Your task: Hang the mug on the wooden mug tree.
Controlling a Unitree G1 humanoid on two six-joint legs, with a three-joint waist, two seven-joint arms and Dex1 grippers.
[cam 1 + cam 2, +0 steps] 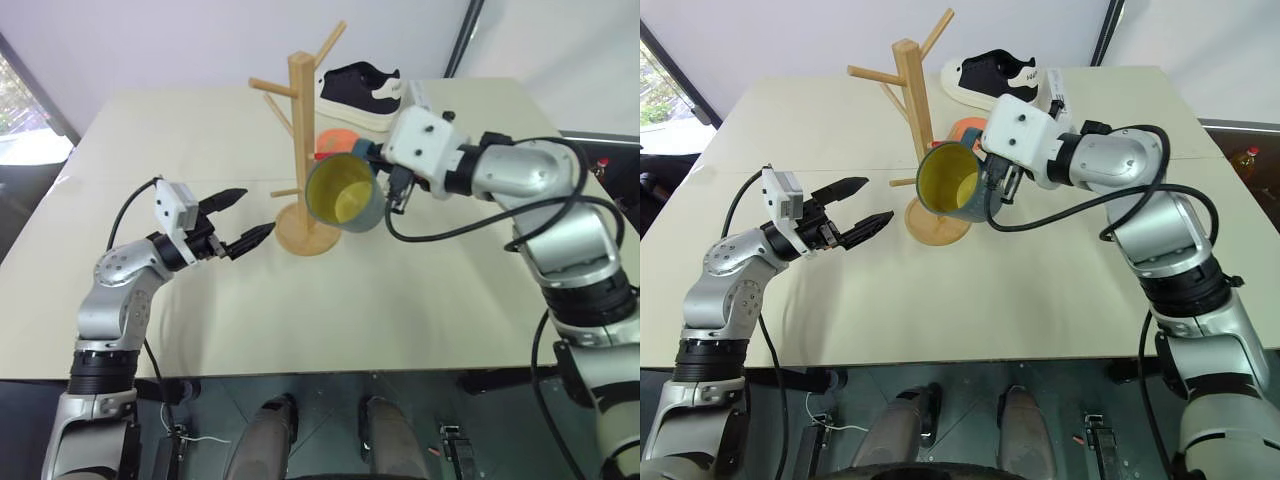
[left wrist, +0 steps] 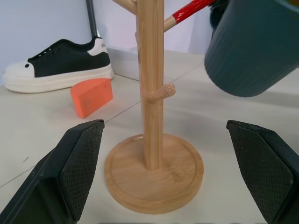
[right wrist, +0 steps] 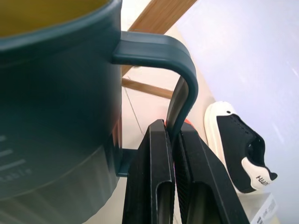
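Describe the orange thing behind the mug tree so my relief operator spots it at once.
Start at the tall light-wood mug tree near the middle of the beige table. Just behind its round base, in front of the black-and-white sneaker, lies a small orange wedge-shaped block. It is the only solid orange piece, flat on the tabletop, unlike the teal mug held in the air.

A pale wooden mug tree [image 2: 153, 116] with smooth, matt grain and rough cut peg ends stands just beyond the left gripper [image 1: 243, 217], whose black fingers [image 2: 77, 170] carry finely knurled rubbery pads. The mug [image 1: 344, 193], pinched by its handle in the right gripper [image 3: 172, 154], looks matt teal outside with ribbing low on its wall and glossy yellow inside. The table [image 1: 400, 300] is matt cream.
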